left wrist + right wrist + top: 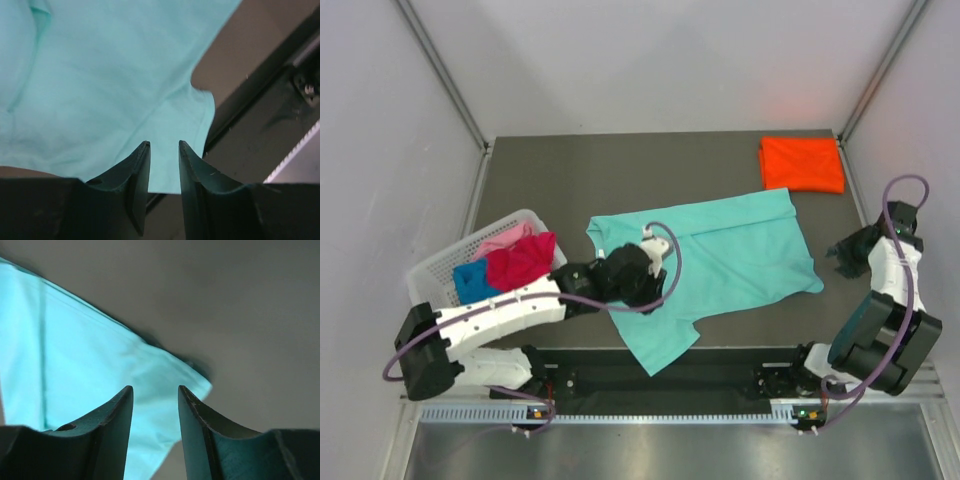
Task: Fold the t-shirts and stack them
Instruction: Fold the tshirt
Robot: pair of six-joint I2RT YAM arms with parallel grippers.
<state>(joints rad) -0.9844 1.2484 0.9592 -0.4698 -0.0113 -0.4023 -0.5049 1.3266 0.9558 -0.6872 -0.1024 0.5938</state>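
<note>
At the centre of the dark table (560, 165), the teal short-sleeved cloth t-shirt (740, 250) lies spread and creased. The left gripper (164, 148) hangs over its nine-o'clock side, jaws narrowly parted and empty. The right gripper (155, 392), at three o'clock, likewise.

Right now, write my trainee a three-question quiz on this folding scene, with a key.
1. True or false: the orange t-shirt lies folded at the far right corner of the table.
2. What lies spread out under the left gripper? A. the teal t-shirt B. a towel C. a sheet of paper
3. Fill in: the magenta-red t-shirt sits in the white lattice ___.
Key: 1 true; 2 A; 3 basket.
</note>
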